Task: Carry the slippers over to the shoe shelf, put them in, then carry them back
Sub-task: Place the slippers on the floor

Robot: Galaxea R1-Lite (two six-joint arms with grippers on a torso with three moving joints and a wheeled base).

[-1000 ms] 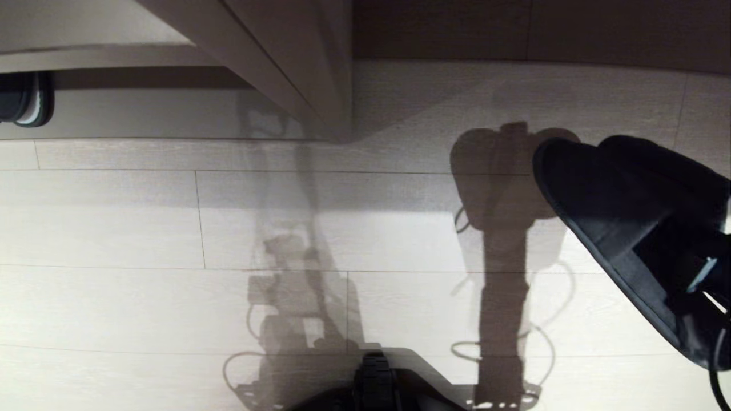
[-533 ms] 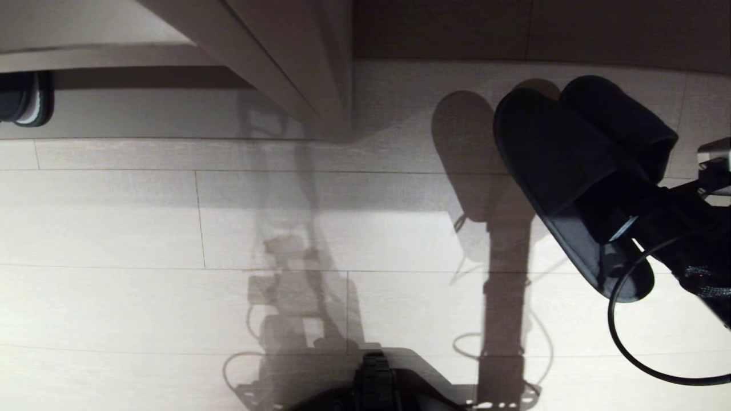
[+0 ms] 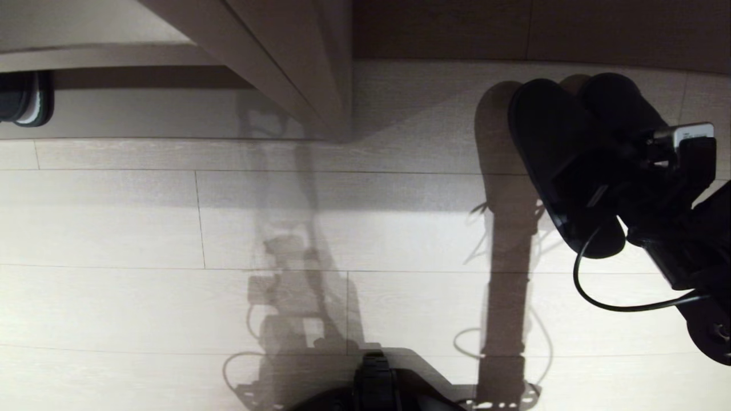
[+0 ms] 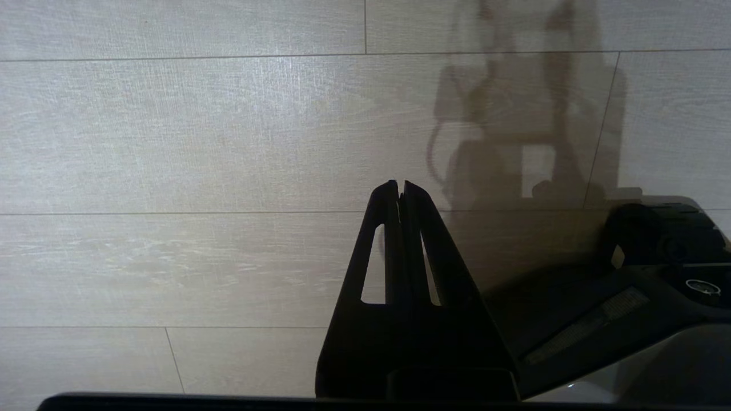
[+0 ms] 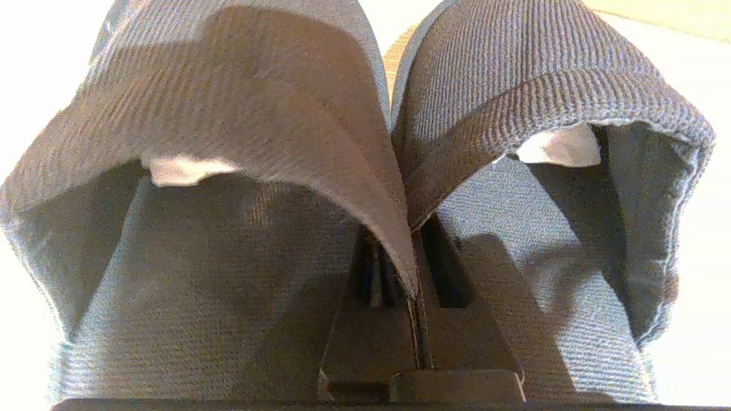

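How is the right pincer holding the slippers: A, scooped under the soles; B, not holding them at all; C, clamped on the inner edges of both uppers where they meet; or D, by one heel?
C: in the right wrist view the right pincer is shut on the two inner upper edges of the slippers, pressed together between its fingers.

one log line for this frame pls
right pincer: shut on slippers, off the floor | left pincer: shut, idle | shoe shelf: unconfirmed

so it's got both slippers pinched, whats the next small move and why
Probably lower them the last bit and open the gripper: the right gripper is shut on the slippers, pinching their inner edges together, toes pointing toward the shoe shelf, and they look to be hanging just above the open wooden floor.
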